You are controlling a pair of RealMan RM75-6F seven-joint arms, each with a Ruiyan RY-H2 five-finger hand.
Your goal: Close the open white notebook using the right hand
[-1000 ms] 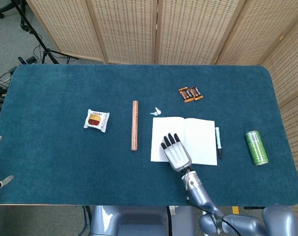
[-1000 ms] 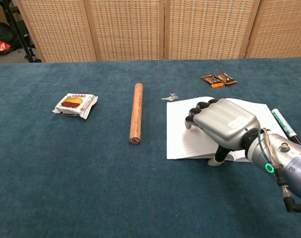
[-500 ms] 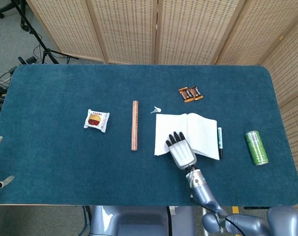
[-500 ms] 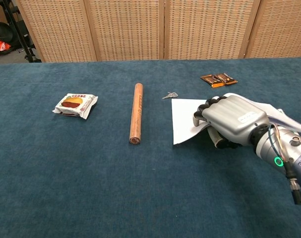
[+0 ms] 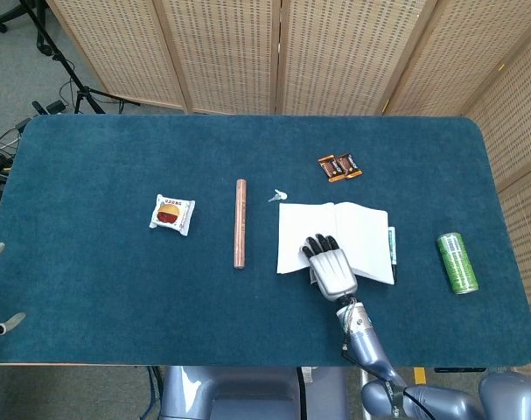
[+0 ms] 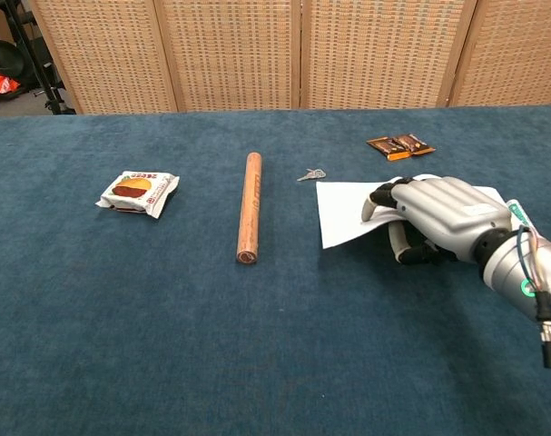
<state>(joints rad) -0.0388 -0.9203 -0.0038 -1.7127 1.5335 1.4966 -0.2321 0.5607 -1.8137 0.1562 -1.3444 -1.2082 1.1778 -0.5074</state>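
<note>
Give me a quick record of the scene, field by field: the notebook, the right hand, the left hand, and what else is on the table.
notebook: white notebook not yet closed, left page lifted off the table at its near edge
right hand: right hand grips the left page, fingers on top, thumb beneath
left hand: open above the table at the far left
left of notebook: wooden rod, snack packet
behind notebook: keys, two chocolate bars
right of notebook: marker beside its edge, green can lying on its side
surface: blue tablecloth

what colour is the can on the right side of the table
Green. The can lies on its side near the table's right edge, seen only in the head view.
</note>
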